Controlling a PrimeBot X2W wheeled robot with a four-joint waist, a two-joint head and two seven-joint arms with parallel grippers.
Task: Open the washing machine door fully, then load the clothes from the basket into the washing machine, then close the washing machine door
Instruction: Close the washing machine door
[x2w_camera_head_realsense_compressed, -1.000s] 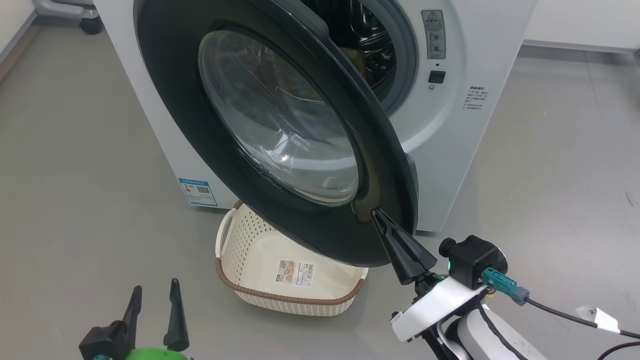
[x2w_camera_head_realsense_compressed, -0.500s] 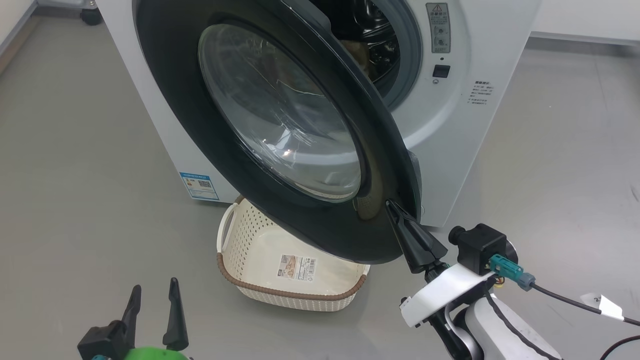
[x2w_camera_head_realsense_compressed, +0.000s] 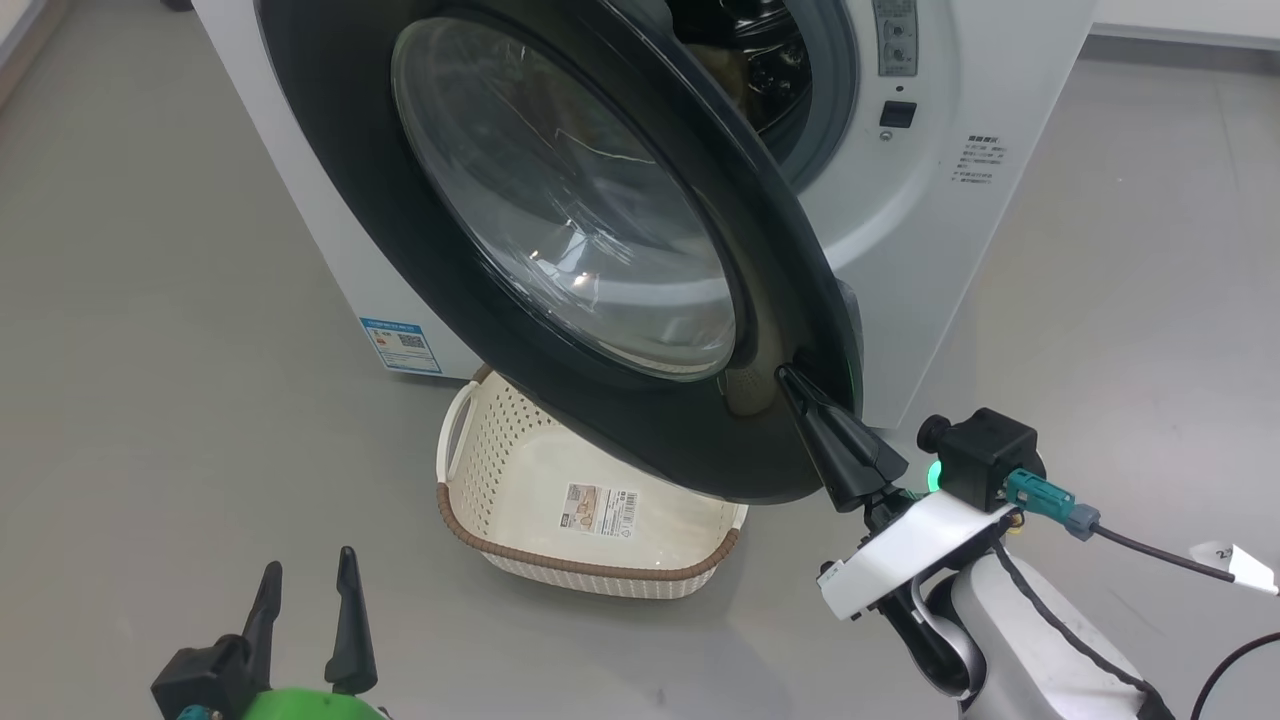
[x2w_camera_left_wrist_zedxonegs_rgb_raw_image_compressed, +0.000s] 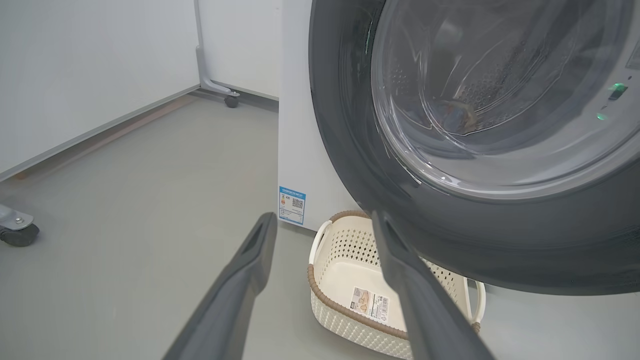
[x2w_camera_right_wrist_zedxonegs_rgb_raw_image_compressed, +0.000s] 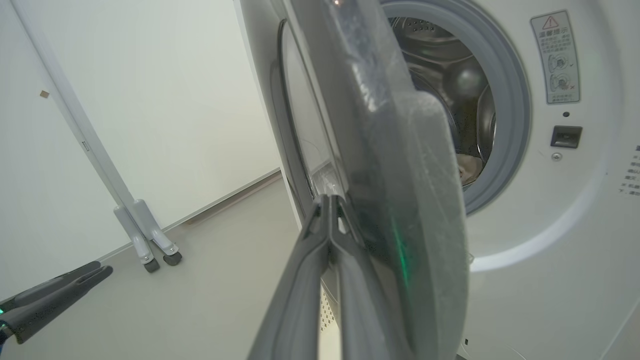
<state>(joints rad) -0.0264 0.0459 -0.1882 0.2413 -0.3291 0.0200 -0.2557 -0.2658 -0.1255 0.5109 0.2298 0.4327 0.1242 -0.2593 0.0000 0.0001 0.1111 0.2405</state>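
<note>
The right end effector (x2w_camera_head_realsense_compressed: 788, 375), shut and empty, has its tips against the outer face of the door (x2w_camera_head_realsense_compressed: 400, 230) near its free edge. The door stands part open over the basket (x2w_camera_head_realsense_compressed: 600, 585). The left end effector (x2w_camera_head_realsense_compressed: 310, 562) hangs wide open, holding nothing. The washer (x2w_camera_head_realsense_compressed: 930, 270) bears a blue QR-code label (x2w_camera_head_realsense_compressed: 400, 345) and a grey warning sticker (x2w_camera_right_wrist_zedxonegs_rgb_raw_image_compressed: 556, 57) with a red triangle; its print is too small to read. A barcode sticker (x2w_camera_head_realsense_compressed: 600, 510) lies on the basket's floor. Pale cloth (x2w_camera_right_wrist_zedxonegs_rgb_raw_image_compressed: 467, 170) shows in the drum.

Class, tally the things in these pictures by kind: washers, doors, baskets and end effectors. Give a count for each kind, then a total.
Washer: 1
Door: 1
Basket: 1
End effectors: 2, the left end effector and the right end effector
Total: 5
</note>
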